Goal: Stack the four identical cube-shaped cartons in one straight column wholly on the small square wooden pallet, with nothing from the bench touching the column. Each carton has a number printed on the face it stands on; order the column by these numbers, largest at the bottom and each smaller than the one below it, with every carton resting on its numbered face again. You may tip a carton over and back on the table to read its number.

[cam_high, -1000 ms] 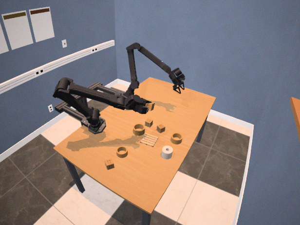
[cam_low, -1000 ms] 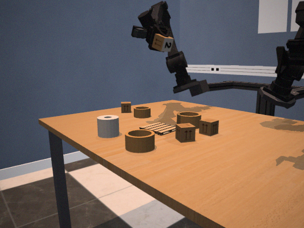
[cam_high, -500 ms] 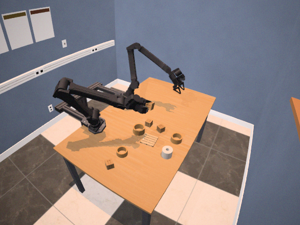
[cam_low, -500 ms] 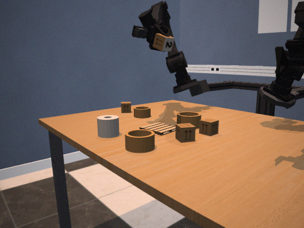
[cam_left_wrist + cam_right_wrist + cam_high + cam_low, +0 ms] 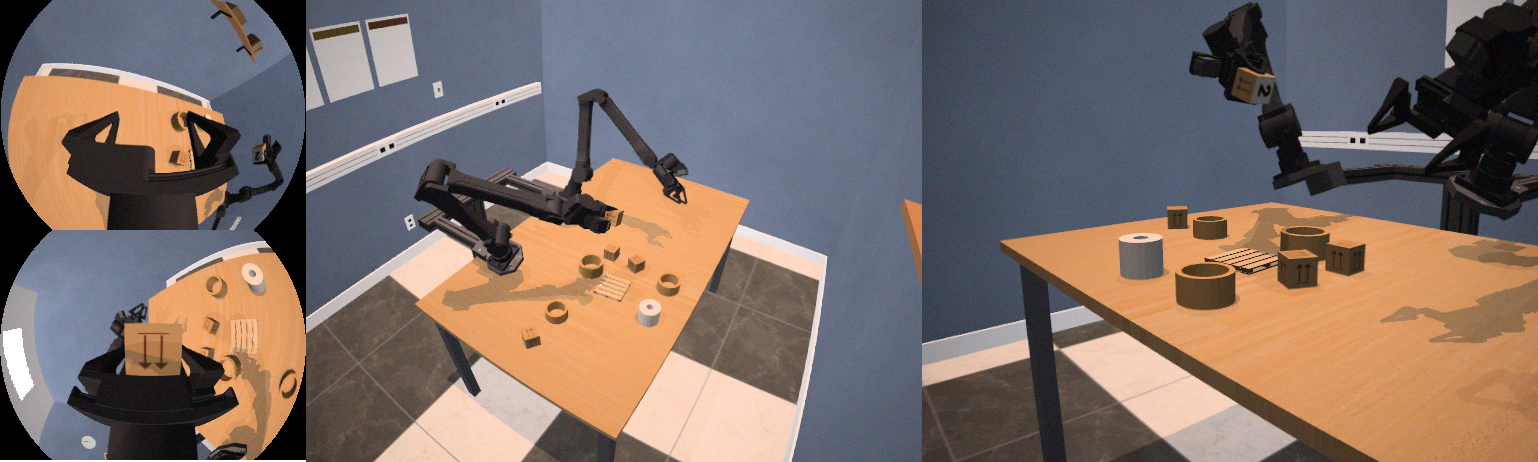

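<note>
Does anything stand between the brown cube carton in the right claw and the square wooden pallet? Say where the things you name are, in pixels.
Nothing visible in the air. Beside the pallet (image 5: 612, 288) (image 5: 1242, 260) (image 5: 191, 160) (image 5: 245, 336), however, stand a brown round ring (image 5: 592, 273) (image 5: 1296, 245) (image 5: 238, 367) and two other brown cartons (image 5: 611, 252) (image 5: 636, 263) (image 5: 1297, 270) (image 5: 1345, 258) (image 5: 177, 158) (image 5: 211, 325) (image 5: 207, 351); a low approach might touch them.
</note>
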Motion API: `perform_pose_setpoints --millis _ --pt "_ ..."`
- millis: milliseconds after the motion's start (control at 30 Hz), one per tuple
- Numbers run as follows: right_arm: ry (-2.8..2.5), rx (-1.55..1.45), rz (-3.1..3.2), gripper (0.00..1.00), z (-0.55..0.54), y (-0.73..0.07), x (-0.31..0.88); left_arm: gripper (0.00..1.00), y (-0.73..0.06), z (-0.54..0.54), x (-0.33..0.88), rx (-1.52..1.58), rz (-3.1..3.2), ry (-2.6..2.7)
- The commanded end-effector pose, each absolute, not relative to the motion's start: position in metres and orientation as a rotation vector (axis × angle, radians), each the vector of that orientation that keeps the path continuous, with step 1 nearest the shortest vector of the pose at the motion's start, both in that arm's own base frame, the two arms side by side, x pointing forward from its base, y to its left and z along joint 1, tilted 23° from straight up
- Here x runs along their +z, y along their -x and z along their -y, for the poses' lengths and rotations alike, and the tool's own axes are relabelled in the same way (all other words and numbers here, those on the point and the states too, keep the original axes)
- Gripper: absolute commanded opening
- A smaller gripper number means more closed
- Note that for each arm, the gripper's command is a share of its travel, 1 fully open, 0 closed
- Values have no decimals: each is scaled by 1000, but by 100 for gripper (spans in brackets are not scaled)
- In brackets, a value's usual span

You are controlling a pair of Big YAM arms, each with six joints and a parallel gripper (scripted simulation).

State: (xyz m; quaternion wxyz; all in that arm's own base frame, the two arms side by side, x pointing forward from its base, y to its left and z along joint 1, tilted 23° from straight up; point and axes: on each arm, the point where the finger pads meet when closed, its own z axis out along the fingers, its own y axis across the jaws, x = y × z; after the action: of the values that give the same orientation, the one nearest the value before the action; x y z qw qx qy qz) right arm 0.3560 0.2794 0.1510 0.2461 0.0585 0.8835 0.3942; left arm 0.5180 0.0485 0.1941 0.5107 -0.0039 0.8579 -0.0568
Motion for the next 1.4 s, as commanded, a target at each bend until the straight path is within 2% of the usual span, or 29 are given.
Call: perform_pose_setpoints --millis 0,100,567,667,1067,1367 --pt "-147 1097 -2367 50 -287 -368 173 100 -533 -18 187 -334 -1977 186" --pt "-147 1097 -2367 50 -287 -368 173 100 -542 -11 197 -376 -1943 200" --pt "-147 1097 -2367 50 -287 -368 173 100 -507 159 147 -1187 -1866 352" --pt "-147 1097 -2367 50 -287 -368 173 100 -512 169 156 -1243 -1839 359" --pt "-147 1097 -2367 50 -287 -368 173 100 -408 282 125 -1885 -1917 396" --pt "-147 1097 -2367 50 -287 -368 173 100 -390 301 124 -1953 -1923 308"
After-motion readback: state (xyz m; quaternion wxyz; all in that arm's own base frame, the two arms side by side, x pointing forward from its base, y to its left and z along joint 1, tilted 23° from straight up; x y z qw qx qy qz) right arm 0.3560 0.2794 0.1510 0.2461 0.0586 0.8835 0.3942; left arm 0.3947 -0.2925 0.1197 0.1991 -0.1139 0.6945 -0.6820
